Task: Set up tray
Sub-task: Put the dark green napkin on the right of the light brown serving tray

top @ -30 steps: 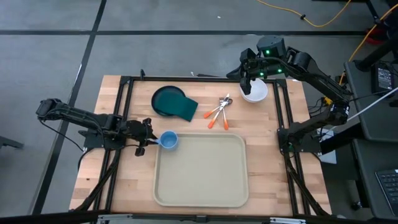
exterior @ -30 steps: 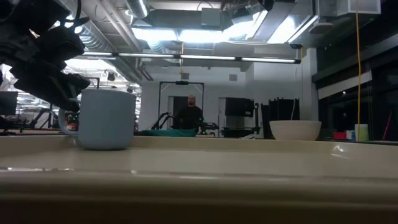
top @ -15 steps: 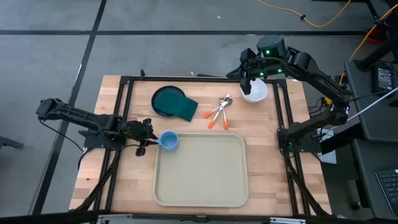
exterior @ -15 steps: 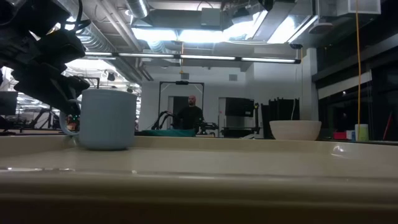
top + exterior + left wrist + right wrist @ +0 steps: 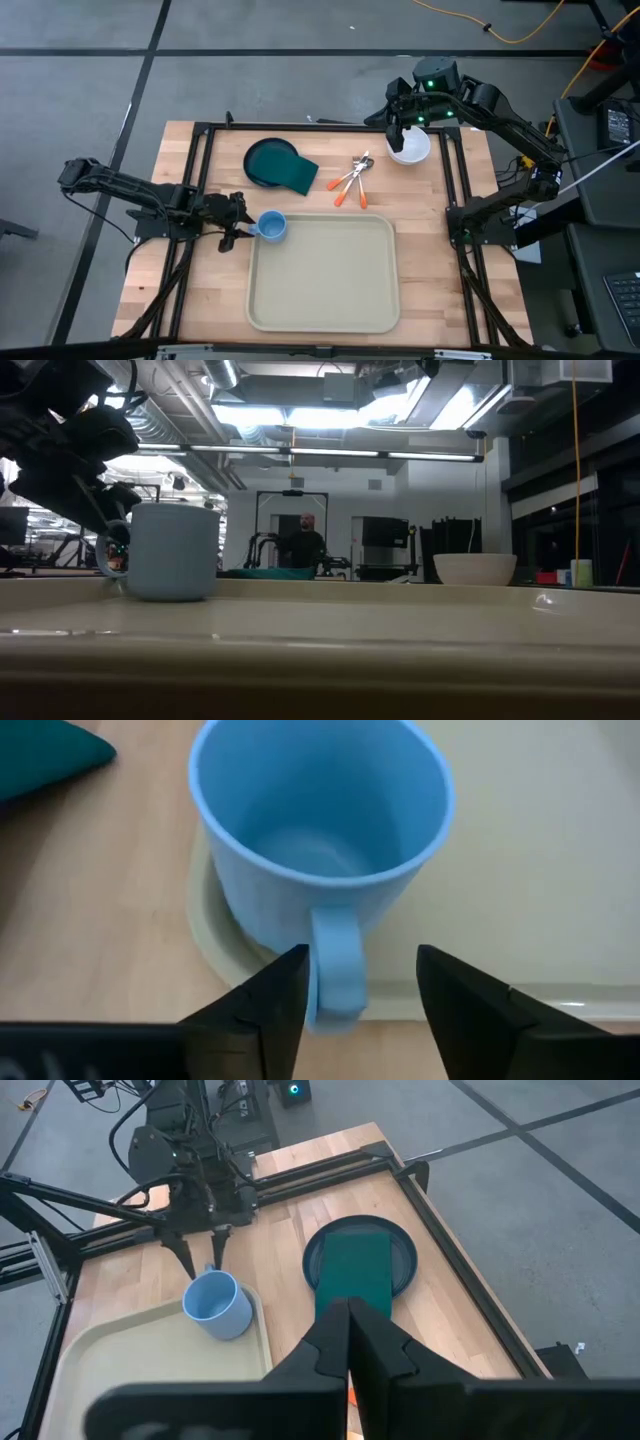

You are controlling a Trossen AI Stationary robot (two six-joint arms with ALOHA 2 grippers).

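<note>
The beige tray (image 5: 320,310) lies on the near middle of the table. A light blue mug (image 5: 272,225) stands upright with its base in the tray's far left corner (image 5: 215,935), handle toward the table's left. My left gripper (image 5: 240,226) is level with the handle, open, with a finger on either side of it (image 5: 362,960). My right gripper (image 5: 398,135) hangs shut high over the white bowl (image 5: 412,148) at the far right; its joined fingers (image 5: 348,1330) hold nothing. My left gripper comes at the mug from the table's left, slanting down. One finger (image 5: 285,990) stands close against the side of the handle (image 5: 335,970); I cannot tell whether it touches. The other finger stands clear of the handle.
A dark teal plate (image 5: 268,160) with a dark green napkin (image 5: 298,175) half on it lies far left of centre. Orange-handled cutlery (image 5: 350,180) lies beside it. A black frame (image 5: 200,180) runs along the table's sides. A person stands far back in the room (image 5: 305,545).
My left gripper has opened around the mug's handle and rolled slightly, staying in place. The mug stands upright where it was on the tray's corner.
</note>
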